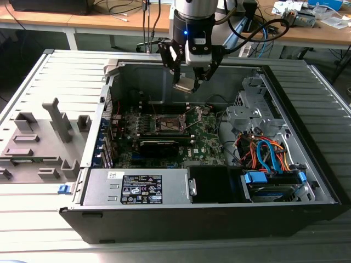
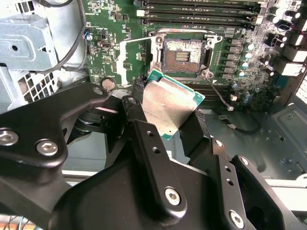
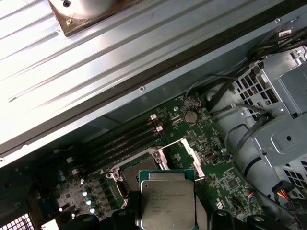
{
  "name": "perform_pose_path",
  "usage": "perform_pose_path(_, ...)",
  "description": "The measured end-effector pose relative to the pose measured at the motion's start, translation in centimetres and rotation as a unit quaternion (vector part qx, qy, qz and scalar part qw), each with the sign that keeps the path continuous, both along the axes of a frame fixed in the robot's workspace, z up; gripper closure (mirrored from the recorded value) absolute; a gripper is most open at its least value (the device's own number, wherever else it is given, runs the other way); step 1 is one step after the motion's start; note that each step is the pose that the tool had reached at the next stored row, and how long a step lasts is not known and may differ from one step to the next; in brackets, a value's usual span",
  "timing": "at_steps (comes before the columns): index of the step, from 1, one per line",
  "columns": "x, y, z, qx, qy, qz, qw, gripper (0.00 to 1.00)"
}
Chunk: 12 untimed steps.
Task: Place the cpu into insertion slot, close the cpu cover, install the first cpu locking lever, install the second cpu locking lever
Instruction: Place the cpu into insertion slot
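A: Where is the cpu at this moment?

B: The cpu (image 2: 169, 106), a small flat square chip with a silver-grey metal top and a green edge, is pinched at opposite edges by the black-fingered gripper (image 1: 189, 81). The fingers are narrowed onto it. It hangs clear above the green motherboard (image 1: 209, 138) inside the open black-and-grey computer case (image 1: 192, 222), which lies on the ribbed grey surface (image 1: 33, 224).

A: Why hold it by the edges?

B: As I judge it, that leaves the underside free to seat and keeps the metal top facing up.

A: Is the socket ready for it?

B: It looks so. The insertion slot (image 2: 184, 51), a small square socket with a brownish-dark centre and a silver metal rim, lies bare. The cpu cover (image 2: 123, 60), a thin silver metal frame plate, is swung back beside it, presumably so that nothing blocks the way in. The chip is near the slot but apart from it, so I judge that nothing is seated yet.
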State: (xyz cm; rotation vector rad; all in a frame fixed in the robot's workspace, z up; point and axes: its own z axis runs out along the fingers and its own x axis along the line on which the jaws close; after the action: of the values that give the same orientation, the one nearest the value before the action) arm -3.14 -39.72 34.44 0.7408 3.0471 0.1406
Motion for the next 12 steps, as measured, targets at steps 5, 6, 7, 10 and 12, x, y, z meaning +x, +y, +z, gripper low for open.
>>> perform_pose_path(5, 0.0, 0.0, 0.0, 0.0, 0.0, -0.004, 0.99999, 0.45)
perform_pose_path(6, 0.0, 0.0, 0.0, 0.0, 0.0, -0.005, 0.99999, 0.45)
perform_pose_path(7, 0.0, 0.0, 0.0, -0.0001, 0.0, -0.006, 0.99998, 0.45)
perform_pose_path(10, 0.0, 0.0, 0.0, -0.0001, 0.0, -0.009, 0.99996, 0.45)
perform_pose_path(12, 0.0, 0.0, 0.0, -0.0001, 0.0, -0.011, 0.99994, 0.45)
